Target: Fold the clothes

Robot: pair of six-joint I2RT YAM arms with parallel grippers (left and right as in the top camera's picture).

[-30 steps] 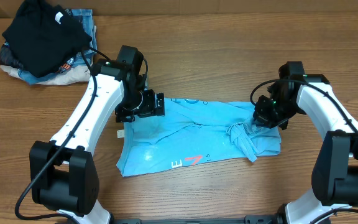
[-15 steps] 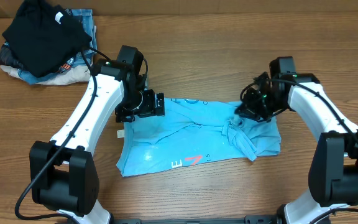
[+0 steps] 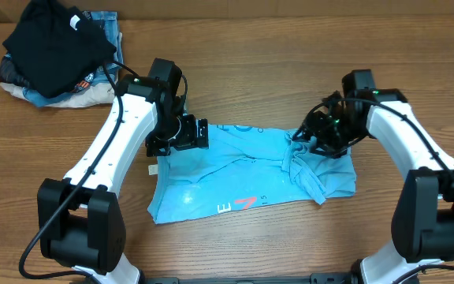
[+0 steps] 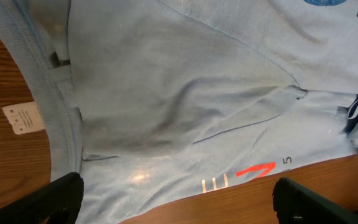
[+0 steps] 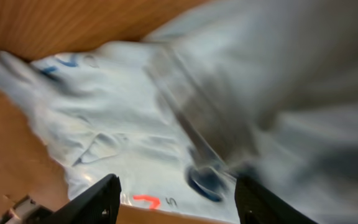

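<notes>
The clothes, a sky-blue T-shirt point(image 3: 235, 177), lie partly folded on the wooden table, with red and white lettering near the front hem. A bunched twist of cloth point(image 3: 304, 172) sits at its right side. My left gripper point(image 3: 189, 132) hovers open over the shirt's back left corner. In the left wrist view the shirt point(image 4: 166, 93) fills the frame, a small white tag point(image 4: 23, 117) lies beside it, and nothing sits between the left gripper's point(image 4: 179, 205) fingers. My right gripper point(image 3: 310, 136) stands open just above the shirt's back right part. The right wrist view is blurred; the right gripper point(image 5: 176, 199) holds no cloth.
A pile of other clothes sits at the back left corner: a black garment point(image 3: 53, 43) on top of denim and beige pieces point(image 3: 22, 91). Bare wooden table point(image 3: 290, 71) lies behind and to either side of the shirt.
My right gripper moved left and back from the shirt's right edge, dragging cloth inward, then opened and let the cloth go. The left arm has stayed still.
</notes>
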